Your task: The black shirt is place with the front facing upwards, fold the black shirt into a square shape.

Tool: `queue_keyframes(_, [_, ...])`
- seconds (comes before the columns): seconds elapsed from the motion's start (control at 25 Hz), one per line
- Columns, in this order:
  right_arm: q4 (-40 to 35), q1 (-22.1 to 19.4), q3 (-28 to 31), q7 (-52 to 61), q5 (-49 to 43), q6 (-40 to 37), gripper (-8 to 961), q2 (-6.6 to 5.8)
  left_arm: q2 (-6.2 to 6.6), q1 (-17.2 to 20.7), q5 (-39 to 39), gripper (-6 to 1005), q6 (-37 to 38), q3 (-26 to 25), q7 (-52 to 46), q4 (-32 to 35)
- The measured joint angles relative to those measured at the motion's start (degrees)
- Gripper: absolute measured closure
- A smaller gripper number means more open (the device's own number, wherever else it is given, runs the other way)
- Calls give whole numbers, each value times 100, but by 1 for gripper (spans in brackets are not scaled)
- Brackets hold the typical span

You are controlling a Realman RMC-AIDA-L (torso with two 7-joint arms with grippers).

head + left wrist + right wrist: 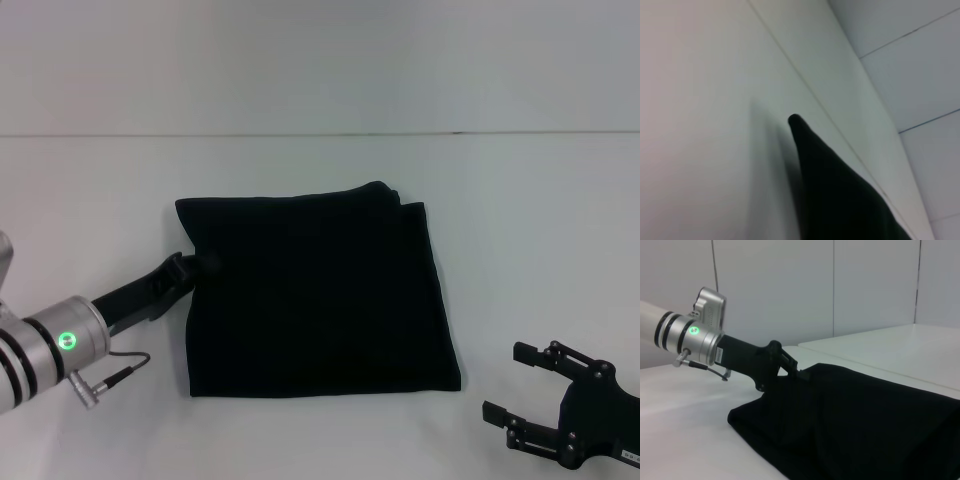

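From the head camera I see the shirt lying flat on the white table, folded into a rough square of matte black cloth. Its near edge is straight, its far edge wavers a little, and at the far right corner a second layer peeks out as a small step. No lettering shows on the upper face. My left gripper reaches in from the left and meets the shirt's left edge, up toward the far corner; its black fingers merge with the black cloth there, but they are pinched on it. Behind it runs a silver, ringed wrist with a green light and a thin cable. My right gripper sits off the cloth near the table's right front corner, its two black linked fingers spread wide with nothing between them.

The left wrist camera gives me only smooth white table and wall panels, plus a dark pointed wedge of cloth tapering to a rounded tip.

The right wrist camera looks across the table at the shirt, soft and lumpy in low folds, with the left gripper pressing into its far edge.
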Motion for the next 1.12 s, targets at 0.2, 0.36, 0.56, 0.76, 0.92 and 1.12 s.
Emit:
queue_keyframes(0.2, [34, 12, 3, 0, 6, 11, 93, 6, 28, 28, 53, 901, 308, 40, 349, 205])
queue_keyframes(0.36, [55, 23, 27, 0, 6, 14, 93, 6, 34, 67, 229, 795, 541, 69, 625, 475])
queue_keyframes(0.56, [179, 84, 321, 0, 45, -5, 93, 5, 39, 282, 493, 607, 756, 42, 979, 1156])
queue_keyframes(0.76, [364, 273, 584, 22, 340, -53, 93, -5, 32, 658, 496, 404, 1917, -24, 2879, 2021])
queue_keyframes(0.92, [321, 519, 313, 31, 27, -71, 93, -29, 31, 793, 782, 247, 3023, 16, 4067, 2220])
queue_keyframes(1.12, [287, 649, 114, 5, -526, -53, 93, -35, 24, 781, 1436, 150, 3531, 145, 4591, 2176])
